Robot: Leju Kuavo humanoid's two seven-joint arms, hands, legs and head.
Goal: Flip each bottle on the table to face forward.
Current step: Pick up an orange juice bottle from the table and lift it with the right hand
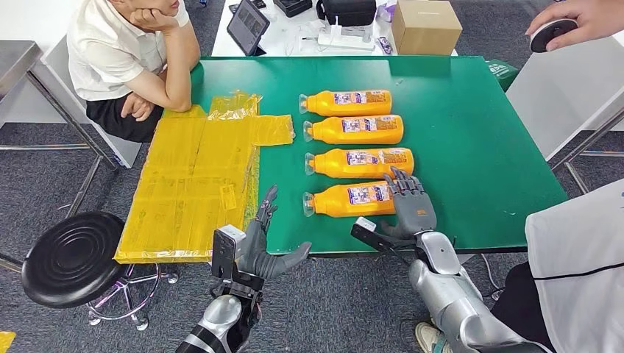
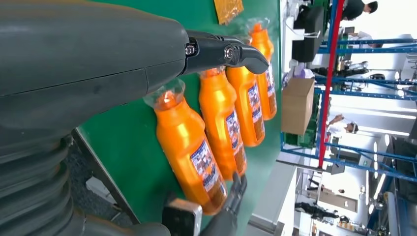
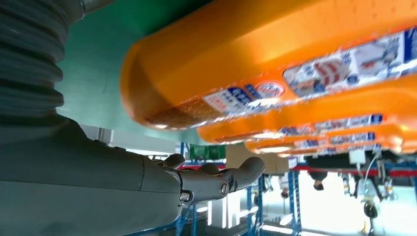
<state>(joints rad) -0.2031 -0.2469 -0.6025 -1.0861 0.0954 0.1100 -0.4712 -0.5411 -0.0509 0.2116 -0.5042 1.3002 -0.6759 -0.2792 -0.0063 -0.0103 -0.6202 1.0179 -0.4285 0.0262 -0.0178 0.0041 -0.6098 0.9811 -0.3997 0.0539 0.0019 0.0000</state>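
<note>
I have four orange plastic bottles lying on their sides in a column on the green desk (image 1: 471, 132), caps pointing toward my left. The nearest bottle (image 1: 349, 198) is the one I am working: its printed label faces up, and so do the labels on the second bottle (image 1: 359, 162), the third bottle (image 1: 355, 130) and the farthest bottle (image 1: 346, 103). Judging from that, all four look turned label-up already, so the flipping seems mostly or wholly done, with at most a final check or release left.

My right hand (image 1: 410, 202) sits at the base end of the nearest bottle, fingers spread and reaching over it toward the second one. From the right wrist view the fingers (image 3: 216, 179) lie loosely apart just beside the bottle's base, and I cannot tell for sure whether they touch it; I read the hand as holding nothing. My left hand (image 1: 266, 243) hovers at the desk's near edge, near the cap end of the nearest bottle but apart from it, fingers spread and empty.

Beside the bottles on my left lies a flattened sheet of yellow plastic bags (image 1: 199, 176). A seated person (image 1: 132, 51) leans an elbow on the far corner of the desk.
</note>
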